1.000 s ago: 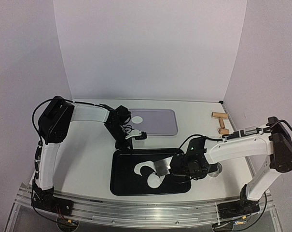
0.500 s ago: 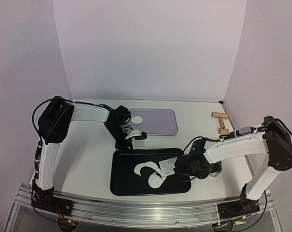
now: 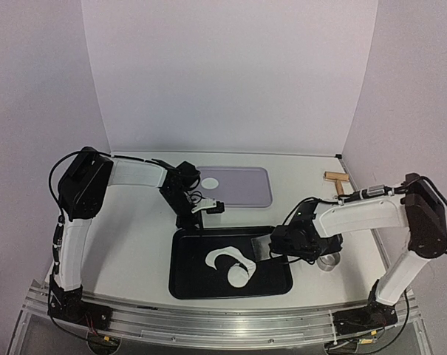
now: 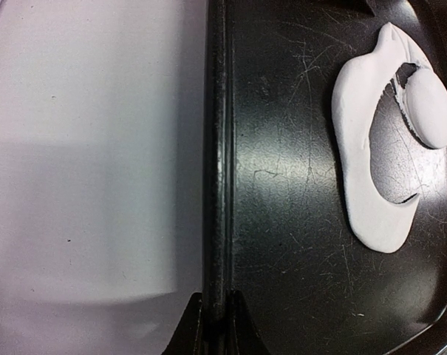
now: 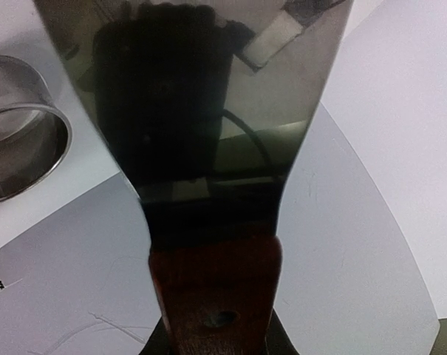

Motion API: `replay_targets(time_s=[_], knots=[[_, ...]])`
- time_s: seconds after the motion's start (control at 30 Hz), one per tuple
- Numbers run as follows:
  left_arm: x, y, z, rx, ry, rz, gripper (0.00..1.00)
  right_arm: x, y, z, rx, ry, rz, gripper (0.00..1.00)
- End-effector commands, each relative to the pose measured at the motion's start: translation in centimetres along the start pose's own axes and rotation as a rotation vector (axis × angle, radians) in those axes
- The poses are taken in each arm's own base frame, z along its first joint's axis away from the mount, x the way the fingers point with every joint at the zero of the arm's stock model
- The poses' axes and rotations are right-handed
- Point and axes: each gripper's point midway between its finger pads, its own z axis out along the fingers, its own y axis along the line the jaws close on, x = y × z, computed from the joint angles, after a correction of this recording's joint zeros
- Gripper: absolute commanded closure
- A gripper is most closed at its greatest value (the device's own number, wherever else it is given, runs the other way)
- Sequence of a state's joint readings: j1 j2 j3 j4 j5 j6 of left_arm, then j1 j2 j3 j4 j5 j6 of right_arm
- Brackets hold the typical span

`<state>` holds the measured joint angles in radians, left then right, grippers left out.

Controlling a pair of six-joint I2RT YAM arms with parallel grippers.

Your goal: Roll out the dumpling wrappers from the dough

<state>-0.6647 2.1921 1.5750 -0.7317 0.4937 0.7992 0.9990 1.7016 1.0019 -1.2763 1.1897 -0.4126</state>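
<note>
While I watch from the top camera, the black tray (image 3: 193, 275) sits mid-counter close to the near edge. The left gripper (image 3: 194, 221) is pinched on its far rim. On the tray, the dough (image 3: 216, 258) lies as a white crescent, and a round dumpling wrapper (image 3: 241, 275) touches its near-right tip. The right gripper (image 3: 285, 245) holds a scraper (image 3: 261, 247), with the blade over the right part of the tray, apart from the dough. I can't tell whether the blade touches the tray. A metal ring (image 3: 327, 262) stands just right of the tray, toward the counter's right edge. Toward the far edge lies a purple mat (image 3: 245, 188) with a second wrapper (image 3: 210, 182) on its left end. A rolling pin (image 3: 337, 180) lies near the far right corner.

Over to the left wrist: the left gripper (image 4: 216, 309) has its fingers (image 4: 192, 329) drawn narrow, clamped on the tray's raised rim (image 4: 216, 148), bare counter on one side of it. The dough (image 4: 360, 185) curves round a bare cut-out, and the dumpling wrapper (image 4: 428, 107) overlaps its upper tip.

Now the right wrist: the right gripper (image 5: 216, 336) is closed round the scraper's wooden handle (image 5: 216, 285). The shiny blade (image 5: 201, 96) fills most of the view, mirroring dark arm parts. The metal ring (image 5: 24, 148) sits at the left, upright on the white counter
</note>
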Motion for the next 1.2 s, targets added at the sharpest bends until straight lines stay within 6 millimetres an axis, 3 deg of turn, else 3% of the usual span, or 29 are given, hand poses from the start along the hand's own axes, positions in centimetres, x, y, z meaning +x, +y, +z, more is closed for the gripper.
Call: replay_targets(time_s=[0.0, 0.13, 0.27, 0.5, 0.77, 0.93, 1.17], knots=[[-0.3, 1.8, -1.3, -0.120, 0.016, 0.066, 1.00, 2.7, -1.5, -2.5, 0.072, -0.079, -0.018, 1.00], [-0.4, 1.8, -1.2, -0.117, 0.011, 0.060, 1.00, 2.8, -0.8, -4.7, 0.108, -0.171, -0.067, 1.00], [-0.5, 1.9, -1.1, -0.116, 0.008, 0.060, 1.00, 2.1, 0.0, -5.0, 0.079, -0.171, -0.098, 1.00], [-0.4, 1.9, -1.1, -0.114, 0.011, 0.064, 1.00, 0.5, 1.5, -4.3, 0.056, -0.133, -0.125, 1.00], [-0.8, 1.9, -1.2, -0.109, -0.001, 0.059, 1.00, -0.9, 1.6, -4.0, 0.056, -0.096, -0.099, 1.00], [-0.8, 1.7, -1.4, -0.109, 0.000, 0.063, 1.00, -0.9, 2.0, -2.9, 0.041, -0.048, -0.078, 1.00], [-0.9, 1.5, -1.5, -0.105, -0.004, 0.064, 1.00, -0.6, 0.9, -1.5, 0.021, -0.004, -0.029, 1.00]])
